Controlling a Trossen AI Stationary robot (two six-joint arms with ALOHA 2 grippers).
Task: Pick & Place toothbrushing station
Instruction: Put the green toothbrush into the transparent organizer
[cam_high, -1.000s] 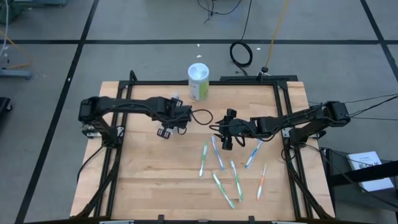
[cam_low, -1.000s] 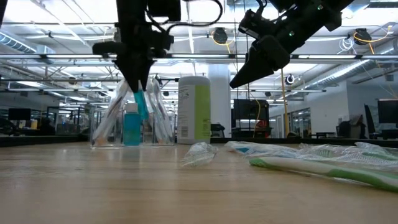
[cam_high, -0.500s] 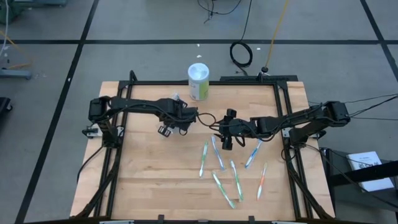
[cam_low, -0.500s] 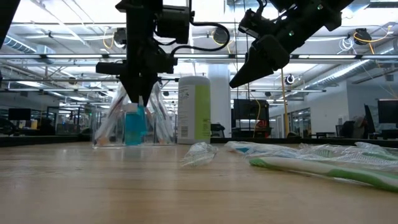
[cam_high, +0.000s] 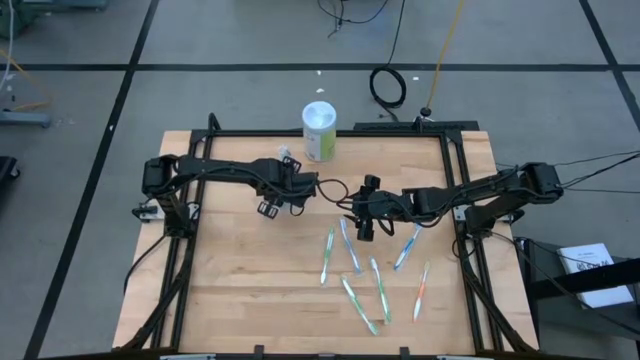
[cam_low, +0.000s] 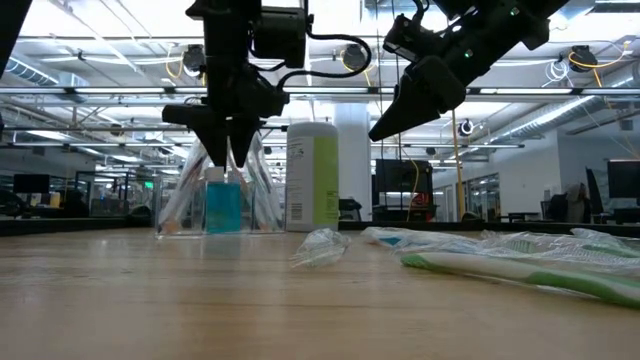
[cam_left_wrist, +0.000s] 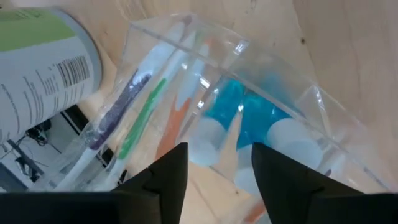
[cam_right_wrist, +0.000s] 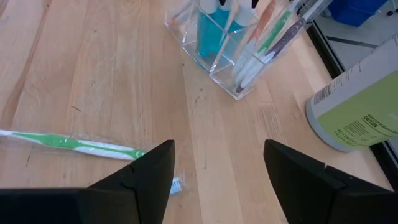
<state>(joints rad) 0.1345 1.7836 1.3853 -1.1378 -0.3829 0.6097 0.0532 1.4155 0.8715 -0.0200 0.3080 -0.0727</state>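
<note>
Overhead, my left gripper (cam_high: 268, 208) hovers directly above the clear plastic container (cam_low: 218, 190) near the table's back edge, its fingers parted and gripping nothing. Inside the container stand blue tubes (cam_left_wrist: 249, 121) and several toothbrushes, leaning against its walls. Just beside it stands a white and green canister (cam_high: 319, 131). My right gripper (cam_high: 366, 232) hangs mid-table, spread wide and empty, above loose toothbrushes (cam_high: 352, 268) scattered across the wooden table (cam_high: 230, 290) toward its front.
</note>
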